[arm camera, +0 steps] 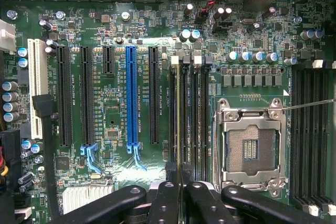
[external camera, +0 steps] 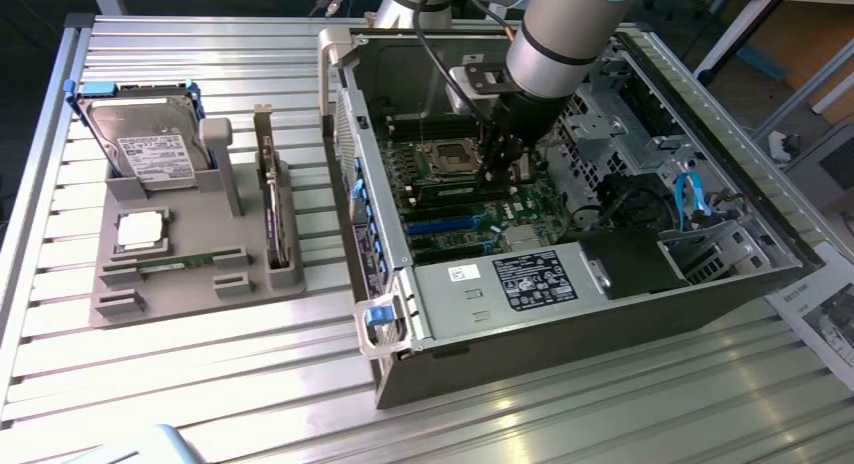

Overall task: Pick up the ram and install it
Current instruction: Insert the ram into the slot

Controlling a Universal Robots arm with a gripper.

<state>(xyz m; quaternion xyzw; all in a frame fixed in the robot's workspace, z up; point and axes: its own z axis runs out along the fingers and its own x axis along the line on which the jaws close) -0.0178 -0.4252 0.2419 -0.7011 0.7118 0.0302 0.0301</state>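
Observation:
In the wrist view the ram is seen edge-on as a thin strip running out from between my black fingers. My gripper is shut on it. The ram hangs along the bank of black memory slots, beside the open silver CPU socket. I cannot tell whether it touches a slot. The exterior view has my gripper reaching down inside the open computer case, over the green motherboard just right of the CPU socket.
On the exterior view's left stands a grey fixture holding a hard drive, a square silver chip and an upright dark card. Drive cages and blue cables crowd the case's right side. Long expansion slots lie beside the memory bank.

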